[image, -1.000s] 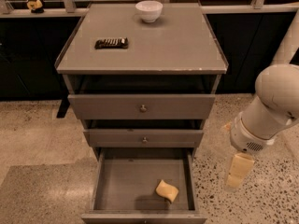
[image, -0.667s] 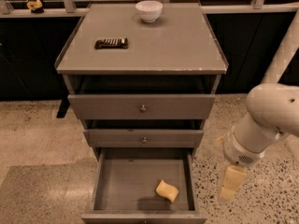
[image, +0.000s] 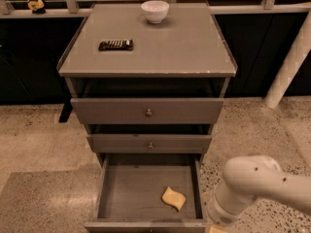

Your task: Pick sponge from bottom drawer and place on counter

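Note:
The yellow sponge point(image: 173, 198) lies flat on the grey floor of the open bottom drawer point(image: 127, 193), near its front right corner. The counter point(image: 165, 47) is the flat grey top of the cabinet, above the drawers. My white arm point(image: 252, 186) comes in from the lower right, just outside the drawer's right wall. Only a tan sliver of the gripper point(image: 217, 229) shows at the picture's bottom edge, right of and below the sponge, and apart from it.
A white bowl point(image: 155, 10) stands at the back of the counter and a dark rectangular bar point(image: 116, 44) lies at its left. The two upper knobbed drawers point(image: 148, 112) are pulled out slightly. A white post point(image: 290, 64) rises at the right over speckled floor.
My arm has swung down and to the left, closer to the drawer's front right corner. The gripper has dropped almost out of the picture. The sponge has not moved.

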Tool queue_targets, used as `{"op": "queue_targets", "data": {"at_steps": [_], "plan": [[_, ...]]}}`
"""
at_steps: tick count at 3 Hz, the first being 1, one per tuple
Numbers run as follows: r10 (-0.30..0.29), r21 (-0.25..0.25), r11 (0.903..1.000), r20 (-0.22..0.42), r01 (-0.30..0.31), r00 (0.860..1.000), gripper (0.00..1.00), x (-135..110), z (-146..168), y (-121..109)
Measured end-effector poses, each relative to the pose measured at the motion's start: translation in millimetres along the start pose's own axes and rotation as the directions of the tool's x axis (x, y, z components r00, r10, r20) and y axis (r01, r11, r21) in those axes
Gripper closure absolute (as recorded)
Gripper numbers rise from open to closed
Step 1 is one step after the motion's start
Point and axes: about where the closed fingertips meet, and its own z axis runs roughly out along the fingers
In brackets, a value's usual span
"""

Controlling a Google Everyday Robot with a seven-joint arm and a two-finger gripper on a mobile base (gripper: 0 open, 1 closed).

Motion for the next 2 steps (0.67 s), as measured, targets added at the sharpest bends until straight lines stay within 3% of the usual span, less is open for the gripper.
{"op": "queue_targets", "data": {"at_steps": [1, 2], "plan": [[-0.047, -0.008, 0.9989, -0.072, 0.047, 0.996, 0.0, 4, 70, 20], [-0.064, 0.052, 0.9963, -0.08, 0.068, 0.995, 0.0, 0, 80, 9]]}}
